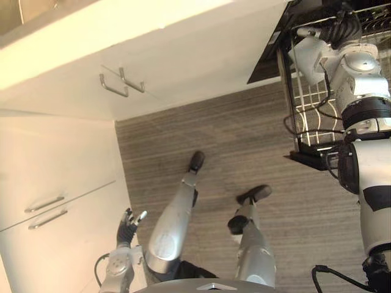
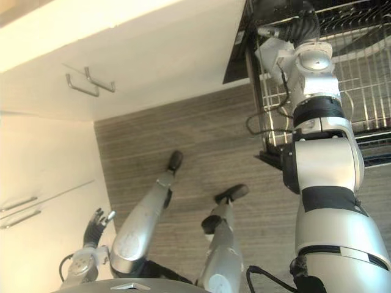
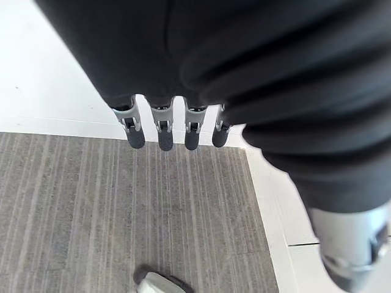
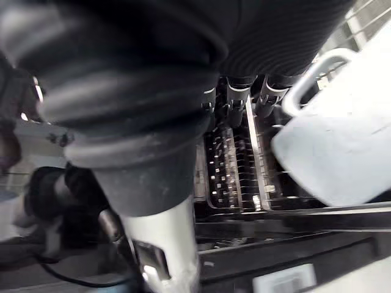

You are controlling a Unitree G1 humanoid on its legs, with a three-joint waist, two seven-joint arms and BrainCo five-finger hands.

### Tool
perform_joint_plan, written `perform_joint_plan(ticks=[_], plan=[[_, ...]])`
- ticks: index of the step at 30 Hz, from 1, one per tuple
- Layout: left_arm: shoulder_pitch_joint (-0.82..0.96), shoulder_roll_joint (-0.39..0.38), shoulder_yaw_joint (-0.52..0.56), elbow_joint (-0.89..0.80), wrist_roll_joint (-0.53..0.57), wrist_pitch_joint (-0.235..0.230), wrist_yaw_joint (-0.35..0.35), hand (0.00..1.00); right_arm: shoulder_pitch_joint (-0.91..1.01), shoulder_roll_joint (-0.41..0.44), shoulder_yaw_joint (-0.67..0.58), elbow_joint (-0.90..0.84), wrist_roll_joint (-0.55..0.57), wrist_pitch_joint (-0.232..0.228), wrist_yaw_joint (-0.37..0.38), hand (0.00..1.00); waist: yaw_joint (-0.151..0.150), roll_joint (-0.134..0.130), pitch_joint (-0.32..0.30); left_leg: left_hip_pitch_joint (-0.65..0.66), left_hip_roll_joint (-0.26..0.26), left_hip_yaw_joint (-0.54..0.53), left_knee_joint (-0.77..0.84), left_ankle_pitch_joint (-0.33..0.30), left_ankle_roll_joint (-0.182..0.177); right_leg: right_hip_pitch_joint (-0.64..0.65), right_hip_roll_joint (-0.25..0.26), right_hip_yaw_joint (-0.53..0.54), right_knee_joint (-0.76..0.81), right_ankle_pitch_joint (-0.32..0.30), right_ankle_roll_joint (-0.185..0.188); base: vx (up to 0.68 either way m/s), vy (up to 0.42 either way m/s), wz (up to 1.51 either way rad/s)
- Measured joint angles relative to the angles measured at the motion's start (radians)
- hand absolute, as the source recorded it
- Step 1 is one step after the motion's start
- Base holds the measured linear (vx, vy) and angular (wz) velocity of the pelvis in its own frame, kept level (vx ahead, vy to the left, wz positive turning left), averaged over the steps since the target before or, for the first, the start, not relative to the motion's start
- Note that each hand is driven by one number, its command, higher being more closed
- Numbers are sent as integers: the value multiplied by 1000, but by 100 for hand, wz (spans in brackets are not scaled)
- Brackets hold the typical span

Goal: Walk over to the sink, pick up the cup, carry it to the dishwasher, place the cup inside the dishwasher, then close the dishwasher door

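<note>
In the eye views we see the left hand (image 1: 128,227) low beside the white cabinet (image 1: 61,177), and the right hand (image 1: 343,27) reaching into the dishwasher's rack (image 1: 307,119). The left wrist view shows its fingers (image 3: 160,131) straight and side by side above the striped floor (image 3: 122,207), holding nothing. In the right wrist view the white cup (image 4: 333,146) is above the rack wires just beside the right fingers (image 4: 235,107), its handle next to the outermost one, and we cannot tell whether they grip it.

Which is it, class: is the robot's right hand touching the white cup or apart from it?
Cannot tell. The right wrist view shows the cup close beside the right hand, but neither contact nor a gap shows plainly.
</note>
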Motion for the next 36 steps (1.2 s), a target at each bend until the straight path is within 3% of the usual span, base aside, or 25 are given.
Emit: perform_joint_plan(ticks=[4, 7, 10, 12, 15, 16, 19, 25, 32, 36], plan=[[2, -5, 13, -10, 1, -2, 22, 0, 152, 8, -89, -195, 61, -17, 48, 0, -31, -3, 2, 21, 3, 7, -9, 0, 0, 13, 5, 7, 5, -1, 2, 12, -5, -5], [32, -19, 61, -37, 10, -2, 47, 0, 285, 85, -194, -411, 123, -63, 91, 0, -79, -27, 5, 66, 11, 37, -18, -7, -1, 36, 7, 36, 6, 1, 3, 44, -10, -31], [67, -24, 119, -46, 23, -7, 75, 0, 470, 192, -249, -659, 192, -104, 162, 0, -119, -84, -7, 137, 22, 82, -20, -31, -3, 76, 13, 82, 6, -6, 8, 58, 14, -45], [107, -12, 159, -39, 32, -14, 96, 0, 675, 308, -270, -821, 217, -143, 213, 0, -156, -155, -60, 164, 27, 108, -30, -45, -5, 83, 15, 109, 6, -29, 17, 68, 20, -33], [144, -7, 198, -18, 53, -14, 113, 0, 918, 462, -264, -978, 227, -158, 262, 0, -185, -215, -139, 210, 36, 137, -66, -56, -10, 93, 15, 134, 4, -47, 19, 95, 18, -26], [152, -8, 203, -9, 67, -13, 122, 0, 983, 503, -254, -1021, 224, -169, 272, 0, -196, -223, -161, 227, 37, 141, -78, -57, -11, 104, 16, 137, 6, -51, 20, 162, 18, -14], [180, -17, 226, 21, 109, -1, 150, 0, 1165, 582, -236, -1136, 206, -212, 305, 0, -224, -228, -267, 274, 35, 147, -113, -62, -13, 132, 16, 139, 6, -64, 35, 168, 19, -4], [201, -38, 273, 61, 149, 33, 174, 0, 1251, 615, -240, -1224, 186, -305, 342, 0, -257, -224, -364, 369, 32, 159, -138, -73, -14, 210, 21, 147, 6, -76, 48, 134, 14, -5], [198, -93, 375, 98, 130, 62, 188, 0, 1257, 656, -243, -1225, 187, -306, 355, 0, -268, -205, -390, 434, 32, 156, -140, -80, -7, 284, 18, 137, 6, -85, 53, 8, 10, 3], [200, -134, 469, 155, 41, 78, 165, 0, 1290, 667, -238, -1268, 148, -309, 349, 0, -262, -172, -429, 431, 24, 113, -135, -89, 7, 342, 10, 55, 6, -107, 66, -54, 22, 48]])
